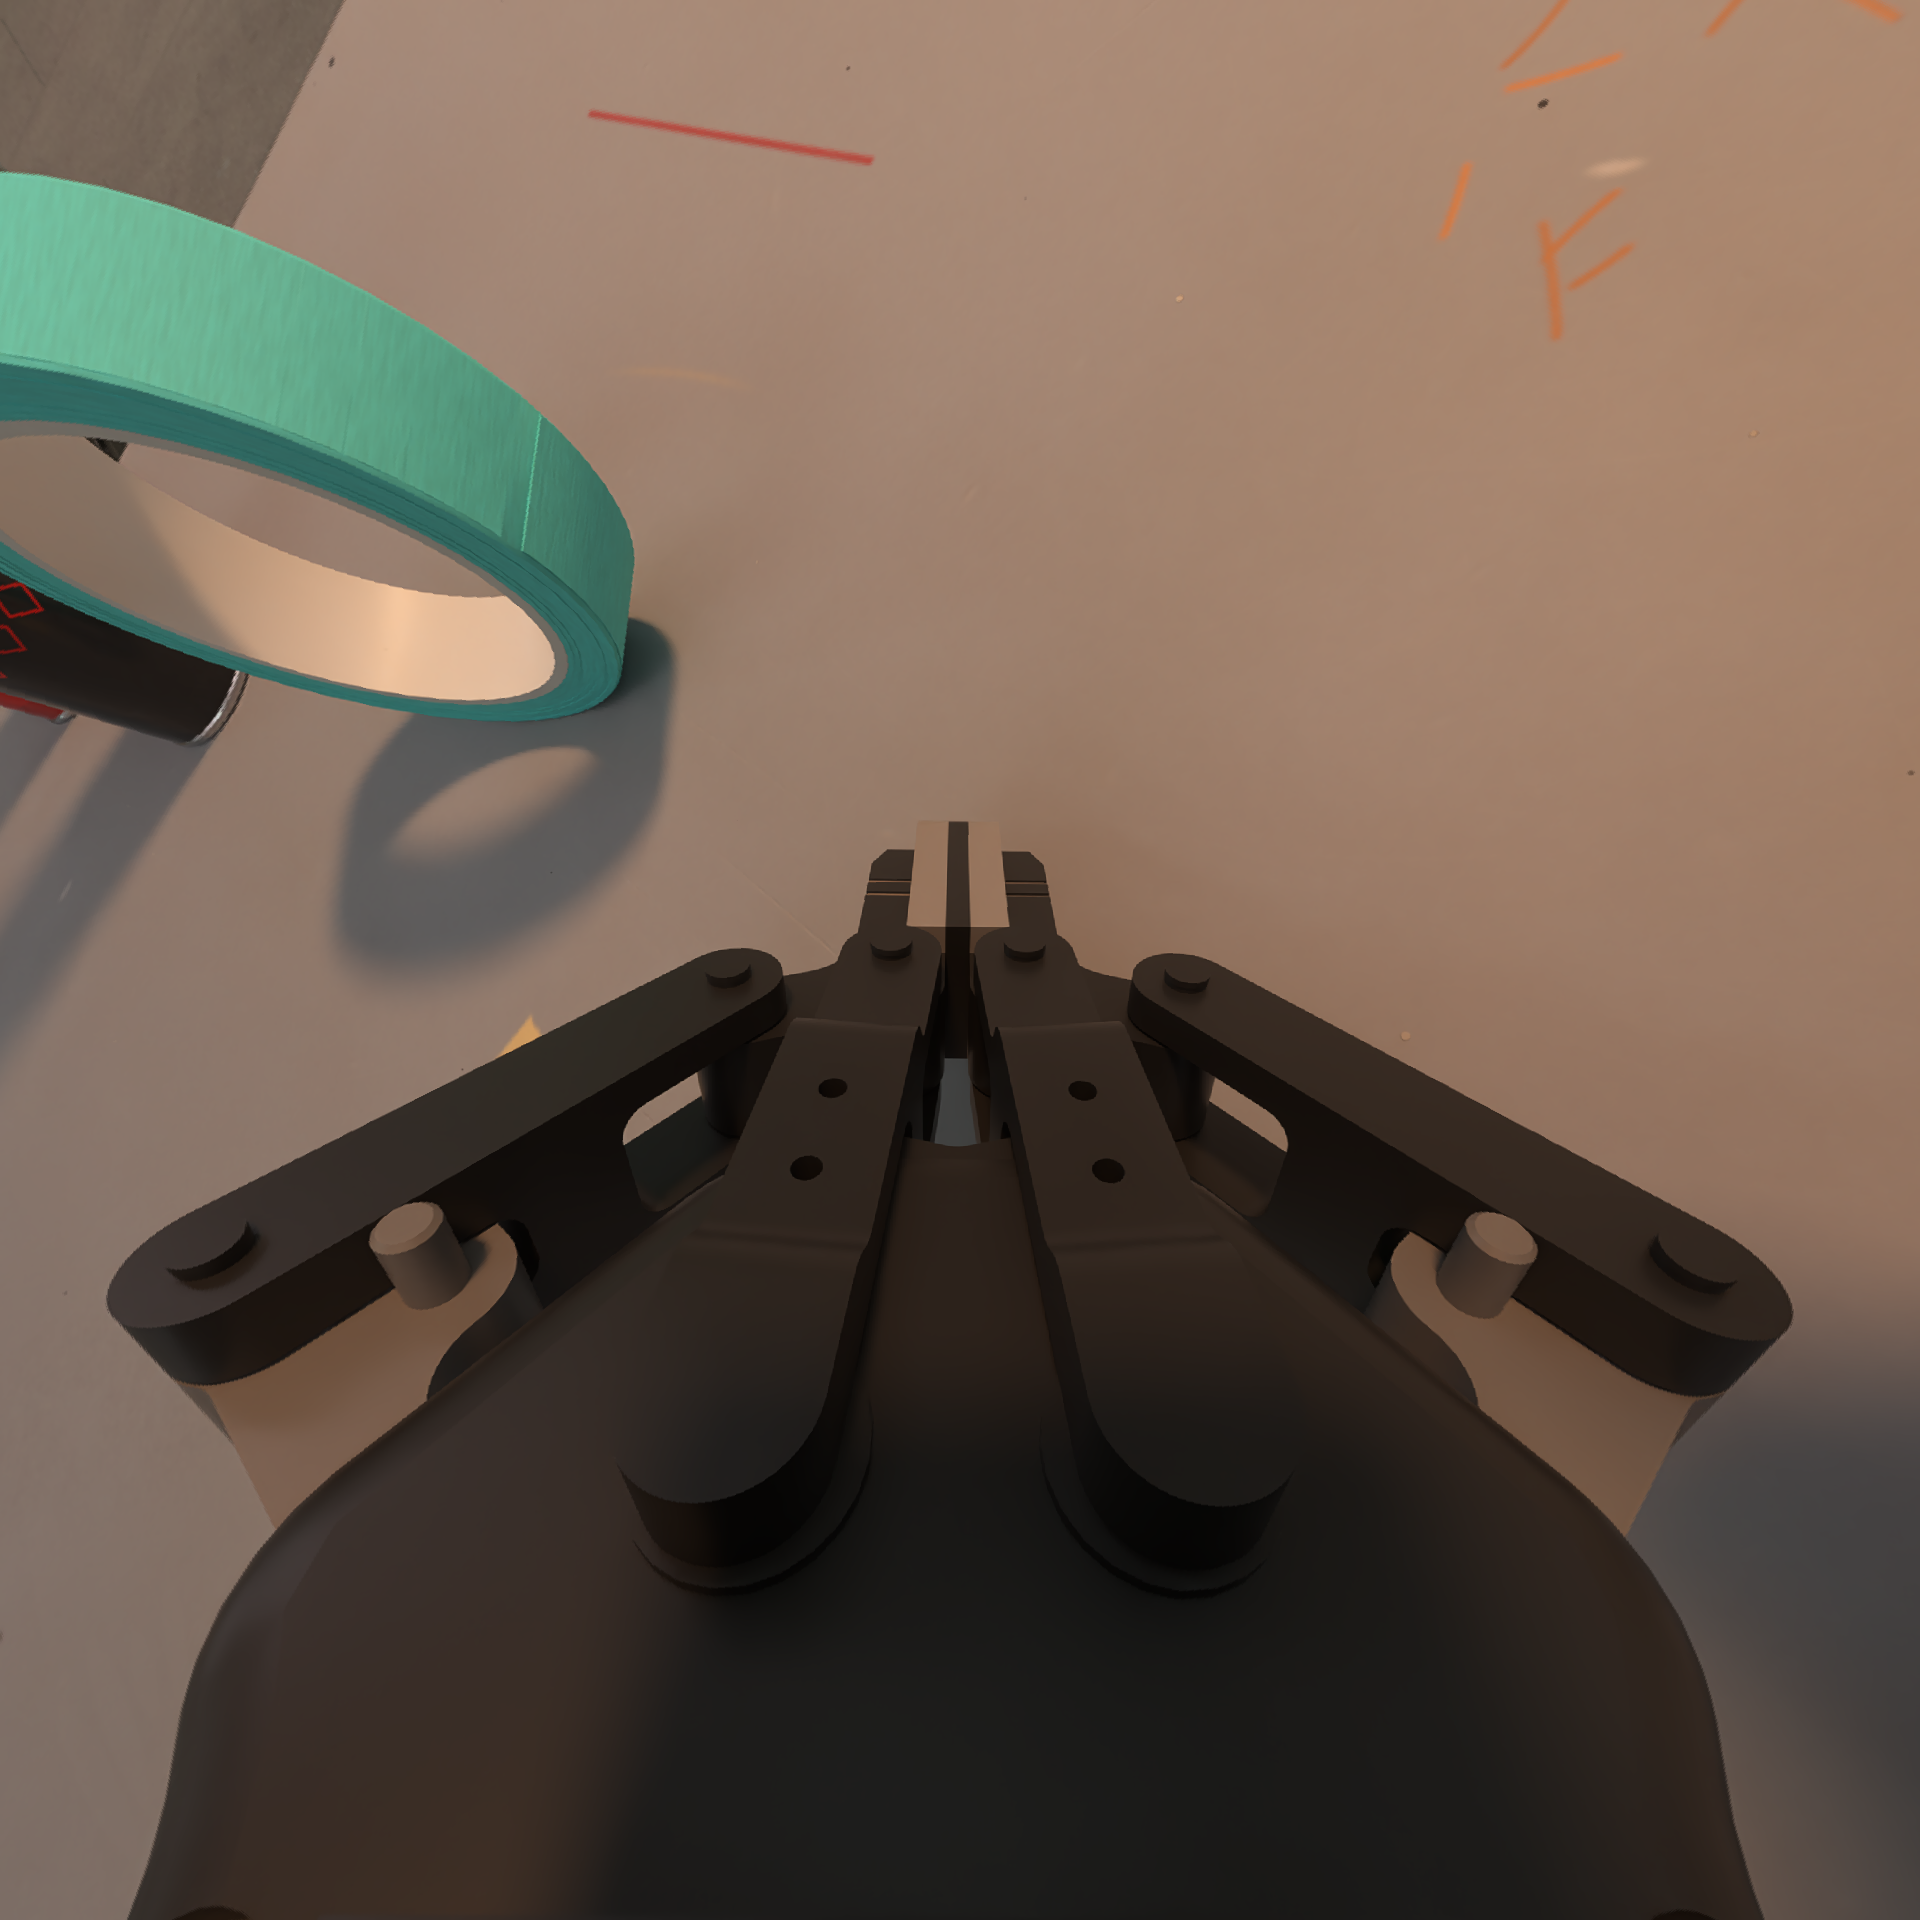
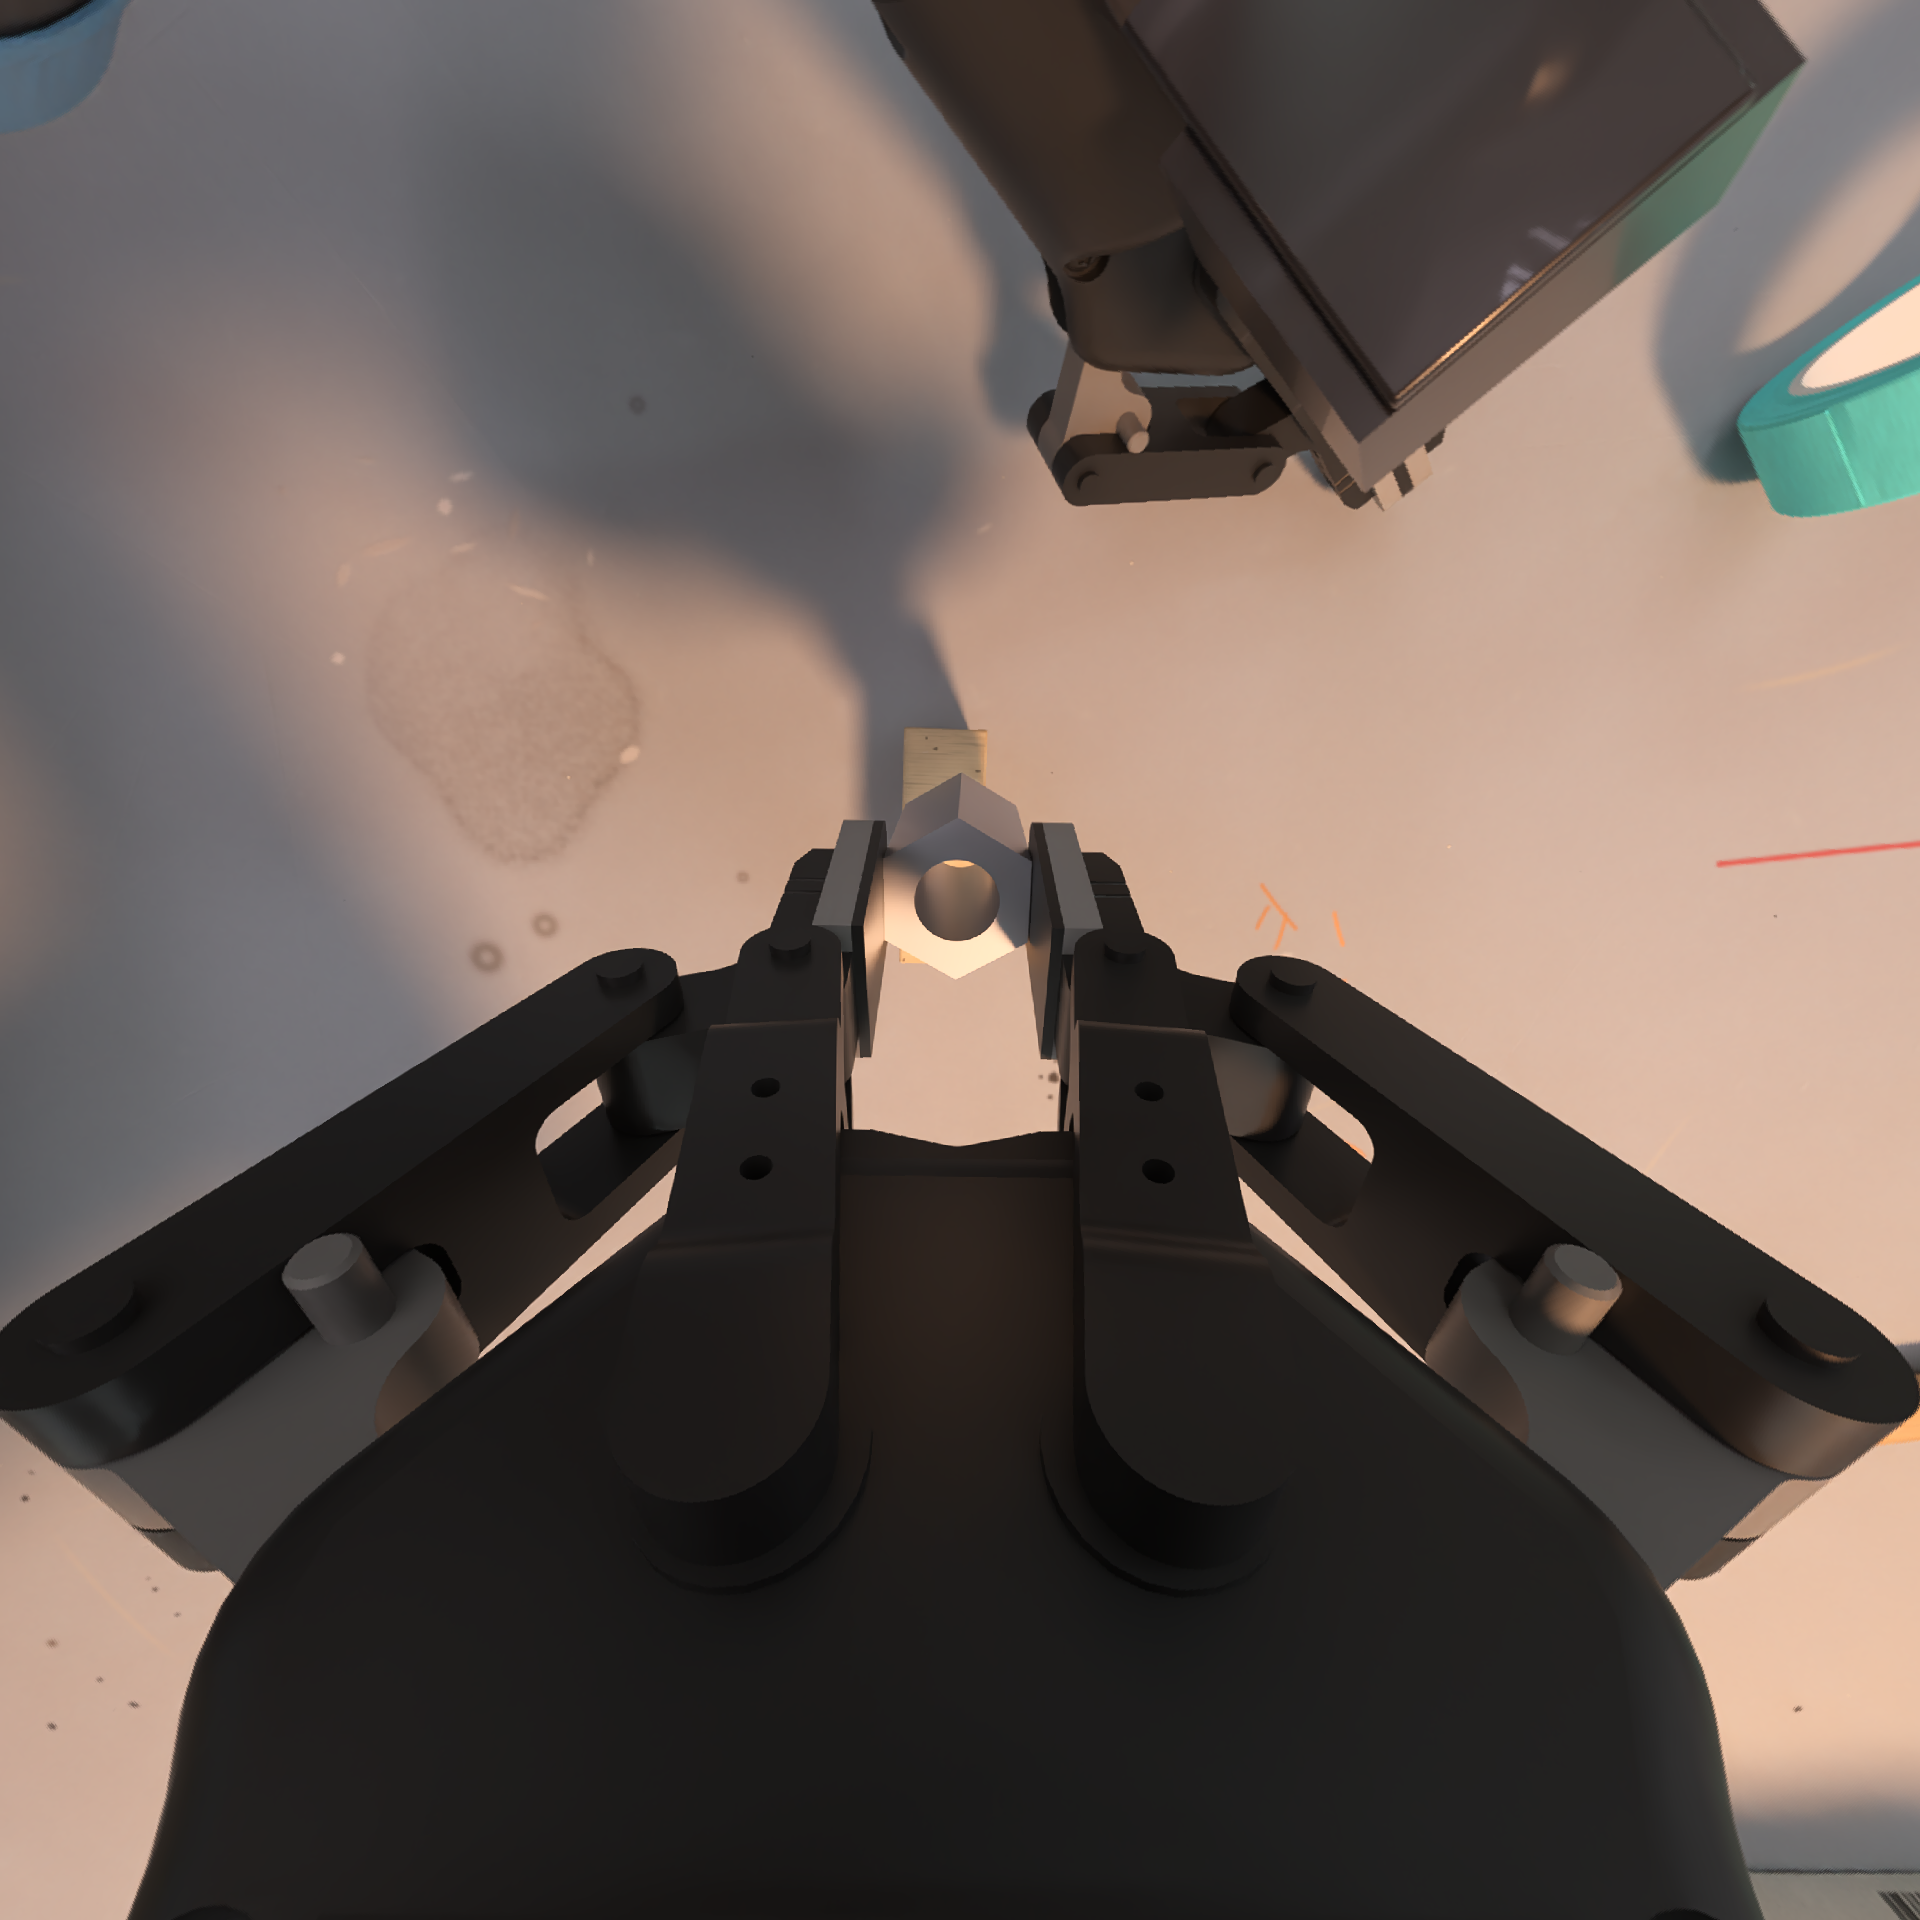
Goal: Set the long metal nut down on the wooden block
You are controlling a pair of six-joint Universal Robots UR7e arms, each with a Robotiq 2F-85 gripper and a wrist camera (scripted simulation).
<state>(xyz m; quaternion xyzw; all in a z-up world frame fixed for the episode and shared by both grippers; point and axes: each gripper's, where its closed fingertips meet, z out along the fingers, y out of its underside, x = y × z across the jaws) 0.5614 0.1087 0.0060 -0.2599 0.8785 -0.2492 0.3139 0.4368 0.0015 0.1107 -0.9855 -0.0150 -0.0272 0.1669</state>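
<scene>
Pinching the long metal nut point(image 2: 954, 894), the right gripper point(image 2: 954, 883) hangs above the wooden block point(image 2: 943, 756).

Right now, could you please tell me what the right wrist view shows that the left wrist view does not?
Only the right wrist view shows the nut, held between the right end effector fingers, and the wooden block directly beneath it. It also shows a stain on the table and a blue object in the corner.

Only the left wrist view shows a black can under the tape, and the left end effector shut on nothing.

Both show the teal tape roll, the table and a red line.
</scene>
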